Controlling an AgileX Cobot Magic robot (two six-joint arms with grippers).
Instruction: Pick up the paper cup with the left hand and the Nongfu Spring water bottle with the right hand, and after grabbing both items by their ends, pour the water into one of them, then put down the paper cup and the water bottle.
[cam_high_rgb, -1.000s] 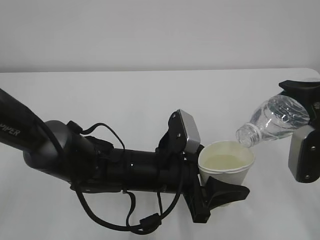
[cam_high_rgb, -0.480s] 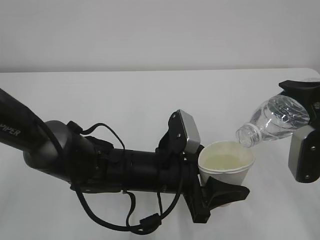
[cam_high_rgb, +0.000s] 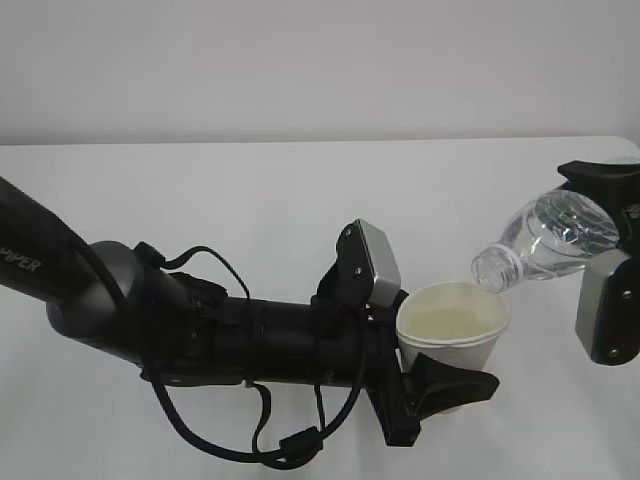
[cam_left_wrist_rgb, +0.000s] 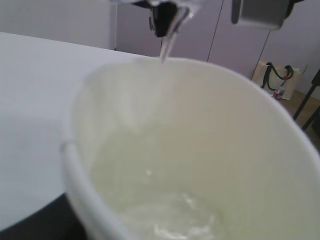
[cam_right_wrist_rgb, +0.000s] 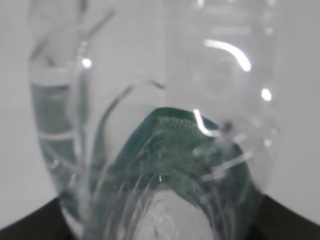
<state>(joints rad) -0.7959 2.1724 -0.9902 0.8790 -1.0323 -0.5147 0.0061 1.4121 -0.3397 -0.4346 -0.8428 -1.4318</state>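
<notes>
Nothing much shifts over this last second: your left hand (cam_high_rgb: 440, 385) on the left keeps the paper cup (cam_high_rgb: 452, 325) clasped low on its wall, upright, held up above the white counter (cam_high_rgb: 250, 190), water (cam_left_wrist_rgb: 170, 220) pooled in its bottom. "PIPER" reads on that arm at far left. To the right, your right hand (cam_high_rgb: 610, 250) stays clamped on the Nongfu Spring water bottle (cam_high_rgb: 545, 245), tipped neck-down at the cup's far rim. A thin stream drops in, so you're mid-pour. The green label shows through the bottle, its print unreadable.
</notes>
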